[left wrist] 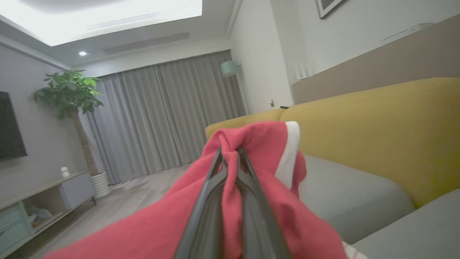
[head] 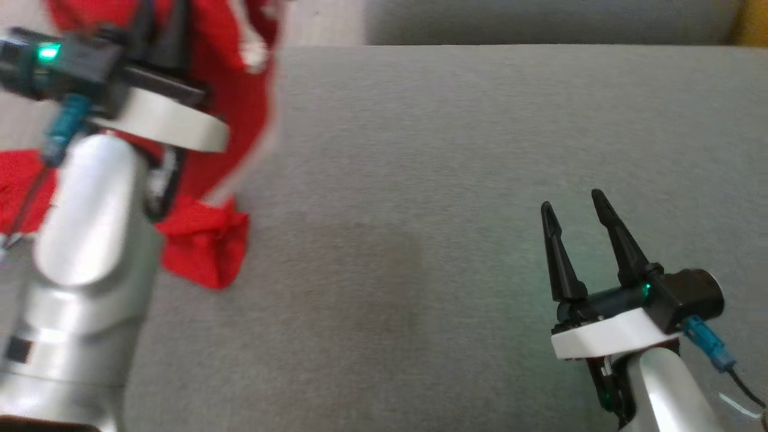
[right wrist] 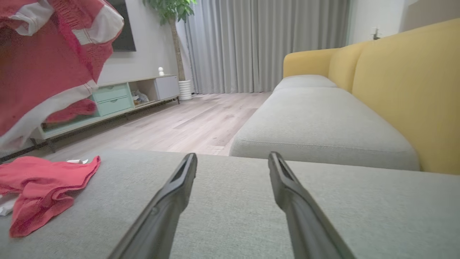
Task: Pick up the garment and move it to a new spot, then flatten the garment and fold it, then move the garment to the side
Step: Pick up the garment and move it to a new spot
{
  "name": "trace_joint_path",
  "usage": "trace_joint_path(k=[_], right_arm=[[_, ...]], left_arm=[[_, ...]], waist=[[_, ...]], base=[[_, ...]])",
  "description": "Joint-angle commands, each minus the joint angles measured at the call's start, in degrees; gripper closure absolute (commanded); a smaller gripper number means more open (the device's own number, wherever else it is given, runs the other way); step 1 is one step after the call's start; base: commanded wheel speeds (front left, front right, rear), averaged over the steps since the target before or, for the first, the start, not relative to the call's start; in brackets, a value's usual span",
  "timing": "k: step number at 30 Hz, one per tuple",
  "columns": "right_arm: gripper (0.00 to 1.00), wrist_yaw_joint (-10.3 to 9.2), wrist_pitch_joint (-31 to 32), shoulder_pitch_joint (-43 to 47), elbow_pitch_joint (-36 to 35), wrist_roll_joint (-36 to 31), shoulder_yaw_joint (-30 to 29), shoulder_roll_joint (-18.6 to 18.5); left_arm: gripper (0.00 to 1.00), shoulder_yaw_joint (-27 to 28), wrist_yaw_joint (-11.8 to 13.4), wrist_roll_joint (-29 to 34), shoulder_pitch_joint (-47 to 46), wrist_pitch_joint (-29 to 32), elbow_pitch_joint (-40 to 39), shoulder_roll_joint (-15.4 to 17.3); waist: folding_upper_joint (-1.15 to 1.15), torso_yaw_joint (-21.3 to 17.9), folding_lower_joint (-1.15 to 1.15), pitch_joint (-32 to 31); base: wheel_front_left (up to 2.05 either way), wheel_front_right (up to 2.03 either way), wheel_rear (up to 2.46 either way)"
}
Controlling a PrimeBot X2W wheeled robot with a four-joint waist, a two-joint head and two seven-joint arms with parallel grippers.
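Observation:
The garment (head: 237,90) is red with white trim. It hangs from my left gripper (head: 162,21) at the top left of the head view, blurred by motion. More red cloth (head: 204,246) lies crumpled on the grey cushion (head: 420,180). In the left wrist view my left gripper (left wrist: 230,150) is shut on a bunched fold of the garment (left wrist: 262,136), held up in the air. My right gripper (head: 573,204) rests low at the lower right, open, with nothing between its fingers and well clear of the cloth. The right wrist view shows the right gripper (right wrist: 233,156) over bare cushion, with the garment (right wrist: 43,57) hanging at upper left.
The grey cushion (right wrist: 323,216) stretches wide to the right of the garment. A second grey seat (right wrist: 316,122) and a yellow sofa back (right wrist: 406,90) lie beyond. Across the wooden floor (right wrist: 187,122) stand a low TV cabinet (right wrist: 118,97), a potted plant (left wrist: 72,97) and grey curtains.

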Motion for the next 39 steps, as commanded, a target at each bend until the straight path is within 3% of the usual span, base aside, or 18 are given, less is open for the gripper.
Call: trace_joint_path(k=[1, 7, 14, 15, 16, 17, 21, 26, 31, 39], right_arm=[[0.00, -0.04, -0.6, -1.4, -2.1, 0.3, 1.1, -0.1], [0.00, -0.04, -0.6, -2.8, -3.3, 2.2, 0.3, -0.1], [0.00, -0.04, -0.6, -4.5, -5.5, 4.9, 0.7, -0.1], [0.00, -0.04, -0.6, -4.7, -5.8, 5.5, 0.7, -0.1], [0.00, -0.04, -0.6, -4.9, -6.1, 6.0, 0.8, -0.1], [0.00, -0.04, -0.6, -5.2, -6.3, 6.6, 0.9, -0.1], [0.00, -0.04, -0.6, -5.8, -7.1, 8.6, 1.4, -0.1], [0.00, -0.04, -0.6, -5.4, -6.9, 9.2, 1.3, -0.1], [0.00, -0.04, -0.6, -5.1, -6.1, 7.3, 0.4, -0.1], [0.00, -0.04, -0.6, -3.6, -4.6, 2.8, -2.0, -0.1]], left_arm=[[1.00, 1.6, -0.2, -0.2, -1.9, 0.3, -2.3, 1.6], [1.00, -3.1, -0.4, -1.1, -0.3, 3.7, -5.2, -3.3], [1.00, -7.0, -0.1, -1.0, -0.8, 6.8, -1.5, -7.2], [0.85, -7.3, -0.1, -1.1, -1.1, 7.2, -0.5, -7.5], [0.19, -7.4, 0.0, -1.0, -1.6, 7.3, 0.4, -7.6], [0.00, -7.4, 0.1, -1.0, -2.1, 7.6, 1.6, -7.6], [0.00, -7.2, 0.6, 0.9, -6.5, 6.5, 5.1, -5.8], [0.00, -6.2, 1.0, 1.1, -9.6, 3.5, 8.1, -4.7], [0.00, -6.5, 1.5, 1.4, -7.4, -0.6, 9.3, -3.6], [0.00, -5.2, 4.8, 0.3, 3.1, -5.8, 6.3, -2.4]], waist=[[0.00, -2.5, 0.00, 0.4], [0.00, -10.8, 0.00, 2.6], [0.00, -20.5, 0.00, 6.7], [0.00, -21.7, 0.00, 7.3], [0.00, -23.0, 0.00, 8.1], [0.00, -23.9, 0.00, 8.8], [0.00, -26.5, 0.00, 11.4], [0.00, -25.3, 0.00, 11.8], [0.00, -20.7, 0.00, 9.3], [0.00, -10.7, 0.00, 4.1]], base=[[0.00, 0.00, 0.00], [0.00, 0.00, 0.00], [0.00, 0.00, 0.00], [0.00, 0.00, 0.00], [0.00, 0.00, 0.00], [0.00, 0.00, 0.00], [0.00, 0.00, 0.00], [0.00, 0.00, 0.00], [0.00, 0.00, 0.00], [0.00, 0.00, 0.00]])
